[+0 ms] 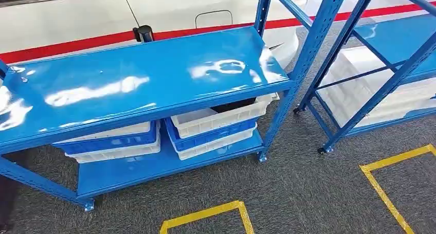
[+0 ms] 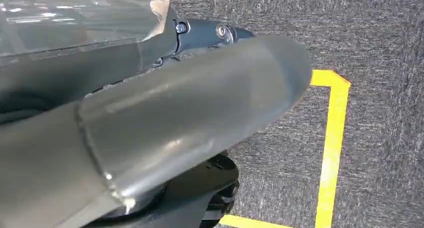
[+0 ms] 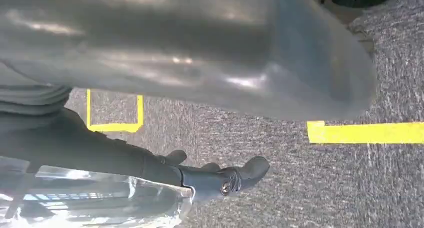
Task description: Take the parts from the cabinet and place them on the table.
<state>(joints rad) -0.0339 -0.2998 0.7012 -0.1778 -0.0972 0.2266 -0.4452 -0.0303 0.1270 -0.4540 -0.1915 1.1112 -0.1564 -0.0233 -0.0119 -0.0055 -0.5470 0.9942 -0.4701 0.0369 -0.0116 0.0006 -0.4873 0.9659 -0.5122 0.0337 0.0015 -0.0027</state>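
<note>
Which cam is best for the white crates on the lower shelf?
Head view: the white crates sit stacked with blue ones on the lower shelf, seen from above. Both wrist views look at carpet and yellow floor tape instead.

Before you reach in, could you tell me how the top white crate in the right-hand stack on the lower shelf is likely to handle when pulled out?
The top white crate looks like rigid slotted plastic, so probably stiff. It holds something dark, so weight is uncertain. It sits on a blue crate, so it may slide out freely.

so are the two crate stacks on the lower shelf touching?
Apart. Head view: left crate stack and right crate stack have a gap of blue shelf between them.
</note>
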